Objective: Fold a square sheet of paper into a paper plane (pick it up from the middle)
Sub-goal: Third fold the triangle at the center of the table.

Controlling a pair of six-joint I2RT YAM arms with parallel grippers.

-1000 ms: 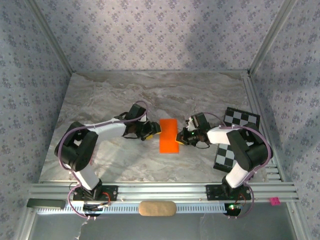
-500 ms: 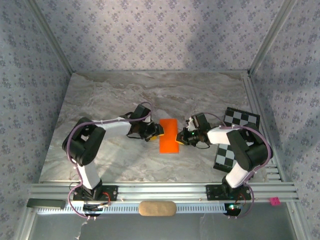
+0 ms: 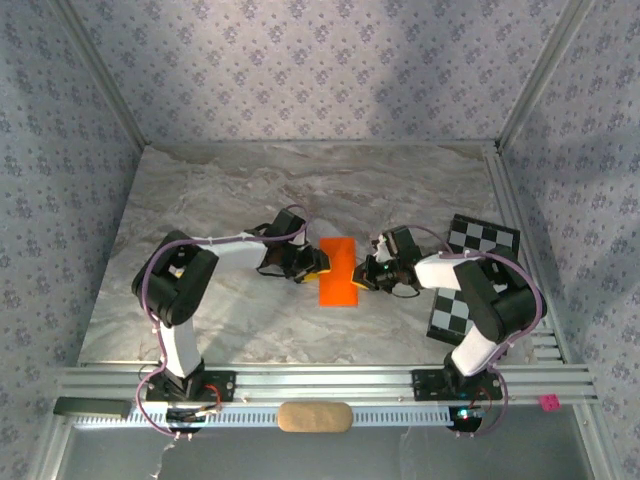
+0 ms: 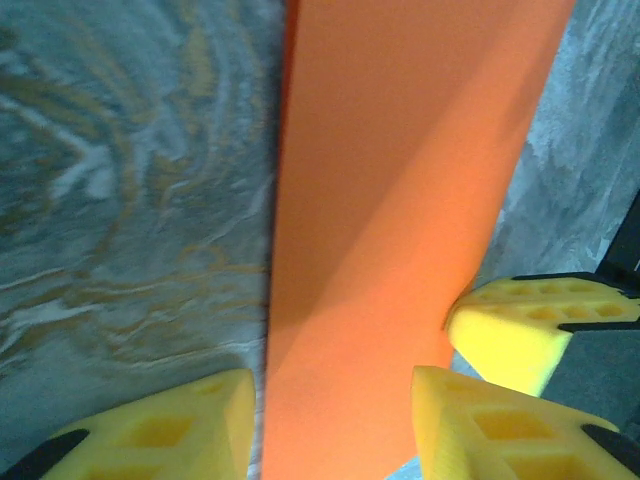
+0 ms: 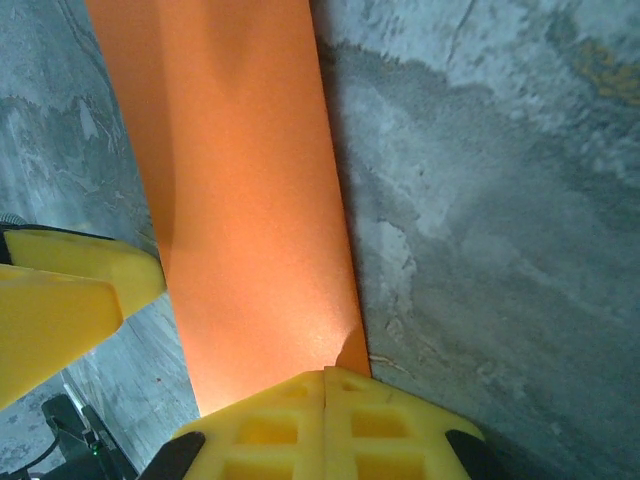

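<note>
The square sheet of paper (image 3: 338,271), folded into a narrow rectangle, lies flat mid-counter (image 3: 220,200), the right pincer (image 5: 325,400) shut and bearing on its right edge, probably to pin it, while the left pincer (image 4: 335,420) stands parted astride the left edge, seemingly to crease it.

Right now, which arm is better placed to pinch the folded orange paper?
Left, probably: the left claw is open, straddling an edge of the folded orange paper. The right claw is shut, tips at the opposite edge.
</note>
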